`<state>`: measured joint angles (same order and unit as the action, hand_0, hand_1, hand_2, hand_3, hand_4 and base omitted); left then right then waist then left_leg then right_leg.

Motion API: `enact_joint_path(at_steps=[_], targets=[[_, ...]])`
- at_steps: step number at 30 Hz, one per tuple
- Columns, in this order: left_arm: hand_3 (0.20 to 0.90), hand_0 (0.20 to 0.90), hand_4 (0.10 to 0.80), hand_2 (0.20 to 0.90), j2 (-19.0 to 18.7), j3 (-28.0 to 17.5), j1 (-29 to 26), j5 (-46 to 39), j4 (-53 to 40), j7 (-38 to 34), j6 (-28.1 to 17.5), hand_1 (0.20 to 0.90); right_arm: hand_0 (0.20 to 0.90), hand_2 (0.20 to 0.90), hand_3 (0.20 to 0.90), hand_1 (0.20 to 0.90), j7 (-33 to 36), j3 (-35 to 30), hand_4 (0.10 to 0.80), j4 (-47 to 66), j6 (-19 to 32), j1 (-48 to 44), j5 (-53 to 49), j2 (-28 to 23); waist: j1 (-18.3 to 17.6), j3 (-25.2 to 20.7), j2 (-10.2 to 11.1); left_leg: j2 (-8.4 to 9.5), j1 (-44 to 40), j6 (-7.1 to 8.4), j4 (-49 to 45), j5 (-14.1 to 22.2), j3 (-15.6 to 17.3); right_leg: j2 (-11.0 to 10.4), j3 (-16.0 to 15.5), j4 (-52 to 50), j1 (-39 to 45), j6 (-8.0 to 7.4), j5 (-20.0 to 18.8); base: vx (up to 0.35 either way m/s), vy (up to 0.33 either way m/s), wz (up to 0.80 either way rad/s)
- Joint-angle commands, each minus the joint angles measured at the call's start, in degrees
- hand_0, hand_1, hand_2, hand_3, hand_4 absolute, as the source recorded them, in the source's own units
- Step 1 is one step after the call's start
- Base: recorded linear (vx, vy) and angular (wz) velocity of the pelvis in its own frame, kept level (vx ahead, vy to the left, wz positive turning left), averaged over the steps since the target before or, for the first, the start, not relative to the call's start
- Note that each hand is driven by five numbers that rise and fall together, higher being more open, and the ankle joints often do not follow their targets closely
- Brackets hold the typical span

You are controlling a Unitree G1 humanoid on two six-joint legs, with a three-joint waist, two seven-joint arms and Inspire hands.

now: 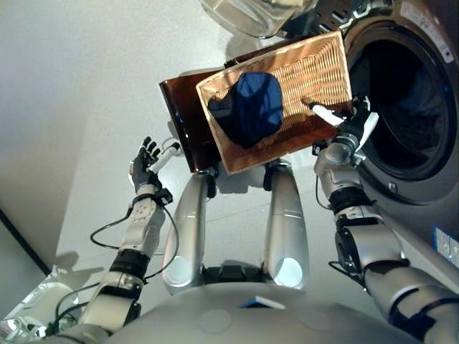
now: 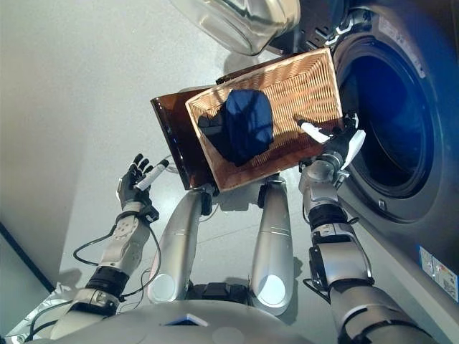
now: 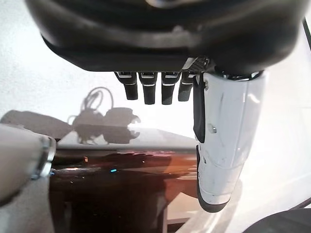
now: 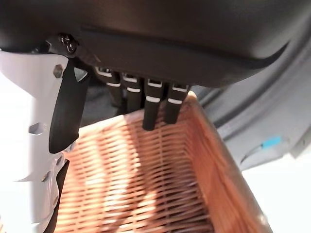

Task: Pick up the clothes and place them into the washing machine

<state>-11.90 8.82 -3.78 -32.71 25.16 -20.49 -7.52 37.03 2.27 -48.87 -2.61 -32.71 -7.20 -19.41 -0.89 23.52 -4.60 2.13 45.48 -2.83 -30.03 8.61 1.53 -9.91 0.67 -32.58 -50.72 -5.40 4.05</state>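
A dark blue garment (image 1: 251, 107) lies bunched in the left half of the shallow wicker basket (image 1: 315, 72), which rests on the low dark brown box (image 1: 183, 122). The washing machine's drum opening (image 1: 409, 93) is just right of the basket, and its glass door (image 1: 251, 14) stands open behind. My right hand (image 1: 351, 129) is at the basket's near right rim, open, with its white thumb reaching over the weave. In the right wrist view its straight fingers (image 4: 150, 107) hover over the basket's wicker (image 4: 146, 194). My left hand (image 1: 145, 166) is open and empty, left of the box.
The pale floor (image 1: 86, 86) stretches left of the box. The washing machine's grey front (image 1: 423, 208) runs down the right side beside my right arm. The left wrist view shows the box's glossy side (image 3: 121, 170) past my left hand's fingers (image 3: 150, 90).
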Motion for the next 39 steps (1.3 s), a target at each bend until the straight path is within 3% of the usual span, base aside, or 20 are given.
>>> enact_joint_path(at_steps=[1,6,15,19,24,33,39], targets=[[0.9,0.9,0.8,0.9,-2.54,-2.32,2.35,2.82,-3.78,-1.44,-4.26,0.9,0.9,0.9,0.9,0.9,6.83,1.76,0.8,-1.35,0.08,-3.86,9.48,-8.38,0.13,-4.02,-0.19,1.09,-2.7,3.22,-0.18,3.51,-0.76,-0.42,-1.09,6.76,4.73,-0.91,-2.47,0.022,-0.004,0.06],[0.9,0.9,0.8,0.9,-3.11,-1.18,2.23,1.85,-4.2,-1.05,-4.82,0.9,0.9,0.9,0.9,0.9,7.25,1.97,0.8,-6.5,-0.32,-7.39,7.4,-9.37,0.67,-3.95,-0.25,1.33,-3.63,3.43,1.24,2.84,-0.85,-0.48,-1.4,7.9,5.85,-1.04,-3.12,0.017,0.004,0.05],[0.9,0.9,0.8,0.9,-1.91,-1.79,0.96,2.86,-1.07,-1.7,-4.71,0.9,0.9,0.9,0.9,0.9,8.15,0.58,0.8,-3.45,-0.3,-1.39,8.43,-6.63,-0.4,-4.61,0.75,1.22,-7.83,3.75,5.23,1.54,-1.05,-0.58,-2.19,11.06,9.76,-1.63,-4.36,0.033,-0.007,-0.02],[0.9,0.9,0.8,0.9,-2.8,-1.94,1.84,3.32,-2.55,-1.58,-5.02,0.9,0.9,0.9,0.9,0.9,9.12,-0.48,0.8,-6.91,-0.89,-3.07,7.6,-8.57,0.07,-4.73,0.22,1.49,-7.74,3.78,5.27,1.48,-1.22,-0.9,-2.31,11.28,9.86,-1.74,-4.56,-0.008,0.005,0.02],[0.9,0.9,0.8,0.9,-4.51,0.66,3.36,1.87,-4.24,0.2,-5.46,0.9,0.9,0.9,0.9,0.9,8.97,-1.66,0.8,-19.21,-0.33,-12.19,-0.02,-13.64,1.96,-4.26,-1.14,1.71,-6.97,3.58,5.34,1.25,-0.5,-1.1,-2.01,11.08,8.91,-1.7,-4.59,-0.012,0.009,0.02],[0.9,0.9,0.8,0.9,-5.03,2.7,4.34,1.25,-6.33,1.39,-5.25,0.9,0.9,0.9,0.9,0.9,8.62,-2.16,0.8,-23.32,0.85,-17.57,-6.23,-18.89,2.97,-3.82,-2.91,1.77,-2.57,3.67,1.21,2.16,-0.36,-0.9,-1.24,6.82,4.63,-0.94,-2.57,-0.007,-0.005,0.0],[0.9,0.9,0.8,0.9,-5.3,2.76,4.49,0.78,-8.06,1.38,-5.22,0.9,0.9,0.9,0.9,0.9,7.52,-1.97,0.8,-24.0,1.33,-17.23,-7.54,-18.98,3.03,-3.92,-3.17,1.39,1.08,3.61,-6.0,6.58,-0.89,-0.08,-0.28,-0.53,0.82,-0.29,1.87,0.018,-0.03,0.07]])
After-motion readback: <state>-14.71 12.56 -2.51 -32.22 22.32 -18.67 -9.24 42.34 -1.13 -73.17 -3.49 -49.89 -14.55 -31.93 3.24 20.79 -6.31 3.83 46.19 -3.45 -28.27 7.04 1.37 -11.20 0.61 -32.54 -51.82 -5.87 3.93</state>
